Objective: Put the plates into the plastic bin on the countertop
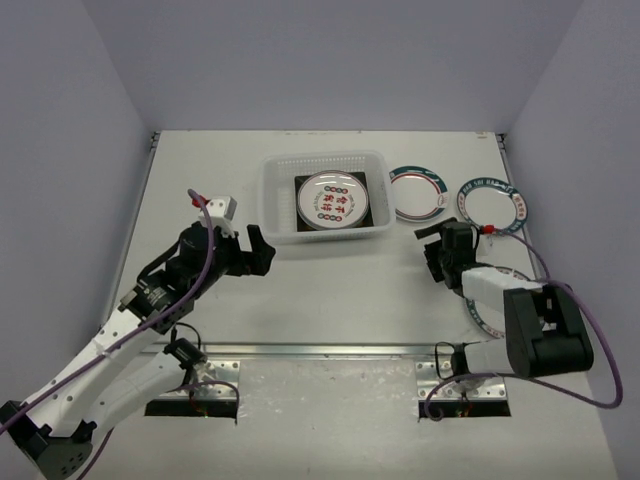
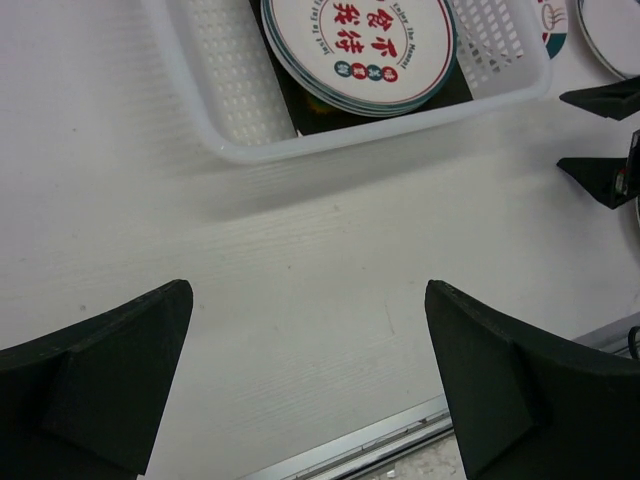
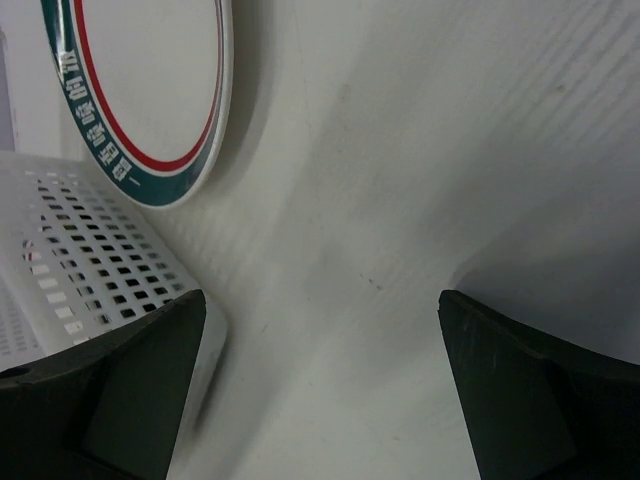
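Hovering wide-open, empty: right end effector [image 1: 432,258] near round white teal-rimmed plate [image 1: 417,193], likely next pick; left end effector [image 1: 262,250] fronting translucent white plastic bin [image 1: 271,196].

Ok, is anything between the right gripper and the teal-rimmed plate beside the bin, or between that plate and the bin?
Nothing visible. Only bare countertop lies between the open right gripper and the plate, and the plate sits right beside the bin.

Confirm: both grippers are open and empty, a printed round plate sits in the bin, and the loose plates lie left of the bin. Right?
No. The top external view shows the loose plates lying right of the bin, not left. The rest stands.
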Action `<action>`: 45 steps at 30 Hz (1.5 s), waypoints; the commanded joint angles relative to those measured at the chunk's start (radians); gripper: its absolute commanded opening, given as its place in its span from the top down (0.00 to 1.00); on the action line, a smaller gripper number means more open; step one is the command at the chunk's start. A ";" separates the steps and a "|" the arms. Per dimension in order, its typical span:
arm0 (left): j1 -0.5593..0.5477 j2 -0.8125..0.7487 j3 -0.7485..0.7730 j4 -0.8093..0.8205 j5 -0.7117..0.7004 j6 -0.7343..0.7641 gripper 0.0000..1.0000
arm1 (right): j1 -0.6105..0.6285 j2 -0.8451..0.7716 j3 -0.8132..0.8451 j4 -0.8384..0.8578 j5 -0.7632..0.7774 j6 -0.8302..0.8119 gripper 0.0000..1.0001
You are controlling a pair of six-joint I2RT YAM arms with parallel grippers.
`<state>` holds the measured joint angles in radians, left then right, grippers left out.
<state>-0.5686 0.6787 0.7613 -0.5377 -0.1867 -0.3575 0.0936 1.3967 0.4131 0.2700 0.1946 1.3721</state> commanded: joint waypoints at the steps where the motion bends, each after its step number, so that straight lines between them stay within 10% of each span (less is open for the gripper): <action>1: 0.006 -0.055 -0.006 0.045 -0.039 0.012 0.00 | -0.010 0.189 0.160 0.116 -0.015 0.080 0.01; 13: 0.004 -0.106 -0.013 0.057 -0.019 0.015 0.00 | -0.034 0.518 0.175 0.276 -0.040 0.364 0.46; 21: 0.004 -0.121 -0.014 0.057 -0.027 0.014 0.00 | -0.035 0.555 0.210 0.230 0.016 0.337 0.58; 27: 0.003 -0.123 -0.014 0.057 -0.030 0.014 0.00 | -0.036 0.545 0.219 0.246 0.000 0.306 0.99; 45: 0.004 -0.133 -0.016 0.056 -0.037 0.009 0.00 | -0.064 -0.012 0.476 -0.066 0.235 -0.137 1.00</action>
<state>-0.5686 0.5606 0.7513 -0.5255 -0.2142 -0.3492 0.0417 1.5115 0.8064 0.2640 0.2738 1.3896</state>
